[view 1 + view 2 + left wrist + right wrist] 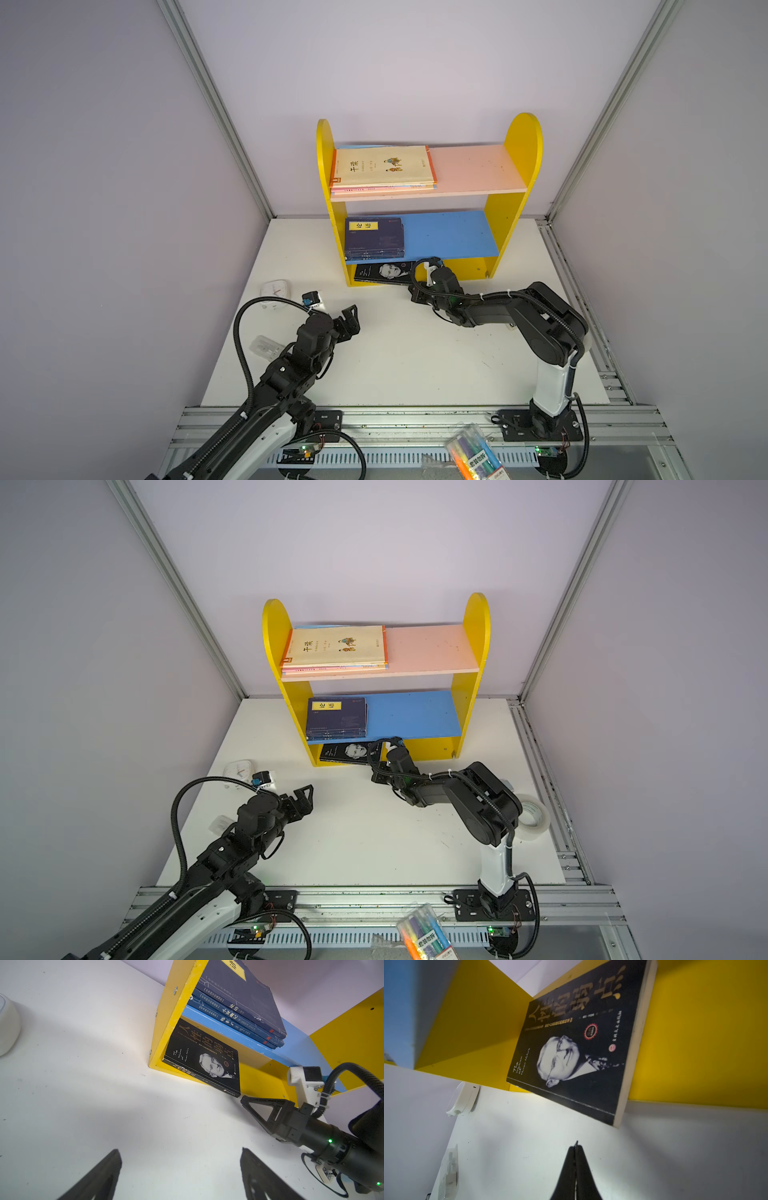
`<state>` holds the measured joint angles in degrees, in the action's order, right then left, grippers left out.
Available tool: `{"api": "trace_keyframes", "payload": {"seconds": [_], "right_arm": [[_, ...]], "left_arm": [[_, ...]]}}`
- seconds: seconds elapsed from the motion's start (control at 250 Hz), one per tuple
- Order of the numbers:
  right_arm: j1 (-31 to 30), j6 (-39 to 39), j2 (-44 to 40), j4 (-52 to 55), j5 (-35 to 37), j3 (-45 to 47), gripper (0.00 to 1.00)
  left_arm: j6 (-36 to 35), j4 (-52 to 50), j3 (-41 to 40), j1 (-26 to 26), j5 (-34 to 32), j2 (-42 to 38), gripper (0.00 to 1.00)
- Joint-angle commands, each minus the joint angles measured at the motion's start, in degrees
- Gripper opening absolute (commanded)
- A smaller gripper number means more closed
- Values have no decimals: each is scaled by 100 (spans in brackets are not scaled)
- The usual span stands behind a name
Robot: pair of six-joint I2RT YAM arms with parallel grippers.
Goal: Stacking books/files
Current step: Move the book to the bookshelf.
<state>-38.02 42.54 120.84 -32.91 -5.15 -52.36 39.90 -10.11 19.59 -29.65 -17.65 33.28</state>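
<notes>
Note black gold-lettered paperback [577, 1047] flat on bottom board of yellow wooden bookcase [521, 141], spine outward, long axis crosswise, corner just ahead of closed, empty right end effector [576, 1147]; left end effector [180, 1150] wide, farther off.

We see a yellow bookshelf [476, 617]: cream paperbacks [336, 646] on its pink board [432, 650], navy paperbacks [336, 721] on its blue board [415, 717], a black portrait-cover book [347, 752] below, the right gripper [375, 772] just beside it.

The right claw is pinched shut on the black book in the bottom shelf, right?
No: the right gripper is shut, but on nothing. The right wrist view shows bare table between its tips and the black book in the bottom shelf.
</notes>
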Motion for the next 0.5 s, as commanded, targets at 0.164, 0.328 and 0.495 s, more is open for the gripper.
{"api": "trace_keyframes", "payload": {"seconds": [0.164, 0.328, 0.495], "right_arm": [[-12, 722, 426, -1279, 359, 263, 5], [-20, 957, 657, -1887, 635, 359, 5], [-24, 1099, 757, -2007, 739, 242, 6]], "left_arm": [[-9, -106, -2, 26, -18, -98, 92], [-1, -123, 14, 29, -4, -102, 92], [-9, -174, 36, 30, -5, -127, 92]]}}
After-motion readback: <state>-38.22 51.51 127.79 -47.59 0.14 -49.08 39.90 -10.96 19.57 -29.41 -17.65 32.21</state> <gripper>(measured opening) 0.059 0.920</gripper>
